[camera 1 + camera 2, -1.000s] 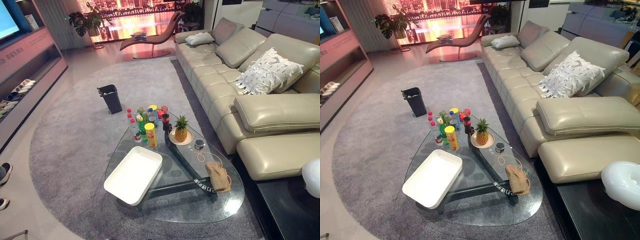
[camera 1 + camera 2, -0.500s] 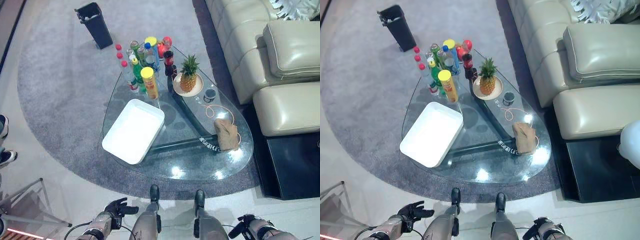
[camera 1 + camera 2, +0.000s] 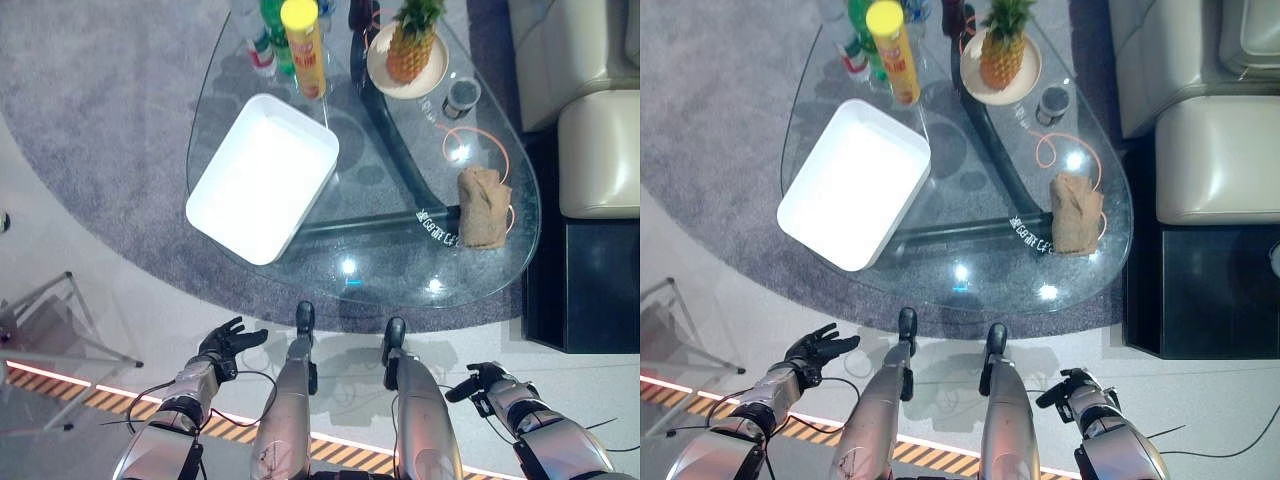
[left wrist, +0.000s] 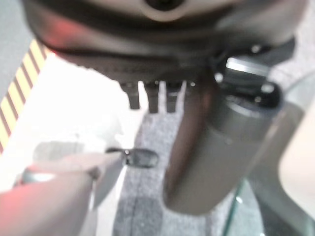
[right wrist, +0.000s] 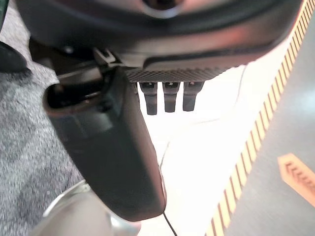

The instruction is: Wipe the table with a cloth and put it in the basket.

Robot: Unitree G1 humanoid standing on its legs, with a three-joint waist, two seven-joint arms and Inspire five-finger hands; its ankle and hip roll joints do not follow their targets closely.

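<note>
Looking down in the left eye view, I see the brown cloth (image 3: 484,206) lying on the glass table (image 3: 390,275) near its sofa-side edge, well apart from the white basket (image 3: 262,176). My left hand (image 3: 222,343) hangs spread; my right hand (image 3: 484,381) hangs relaxed. Each wrist view shows straight fingers holding nothing.

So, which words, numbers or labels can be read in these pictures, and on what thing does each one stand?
White lettering on the glass table top, beside the cloth: too small and blurred to read.
Label on the yellow can: print is there, but it cannot be read.
Labels on the bottles: too small to read.
So no text can be quoted.
</note>
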